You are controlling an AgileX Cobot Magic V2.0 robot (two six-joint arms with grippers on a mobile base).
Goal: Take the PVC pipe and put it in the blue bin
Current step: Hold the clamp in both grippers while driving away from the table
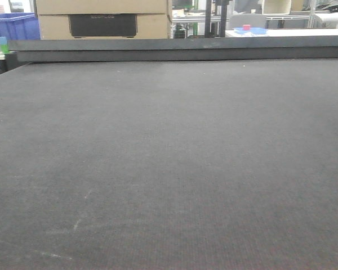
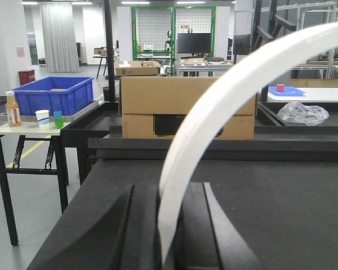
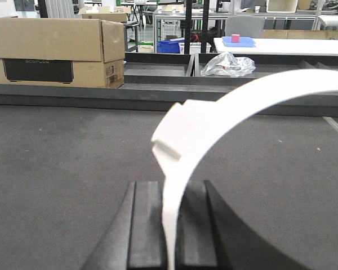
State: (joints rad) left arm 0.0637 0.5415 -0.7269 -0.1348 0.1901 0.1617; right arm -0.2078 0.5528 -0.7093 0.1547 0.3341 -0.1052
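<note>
In the left wrist view my left gripper [image 2: 169,190] is shut on a white curved PVC pipe [image 2: 225,95] that arcs up and to the right, held above the dark table. In the right wrist view my right gripper [image 3: 172,190] is shut on a white curved pipe [image 3: 242,101] with a notched end, also arcing right. I cannot tell whether it is one piece. The blue bin [image 2: 53,93] stands behind a small side table far left; it also shows in the front view [image 1: 14,25]. Neither gripper nor pipe shows in the front view.
The dark felt table [image 1: 169,169] has a raised black rail [image 1: 180,49] along its far edge. A cardboard box [image 2: 186,107] stands behind the rail. A bottle [image 2: 12,109] and cups [image 2: 43,117] stand beside the bin. A plastic bag [image 3: 228,64] lies far right.
</note>
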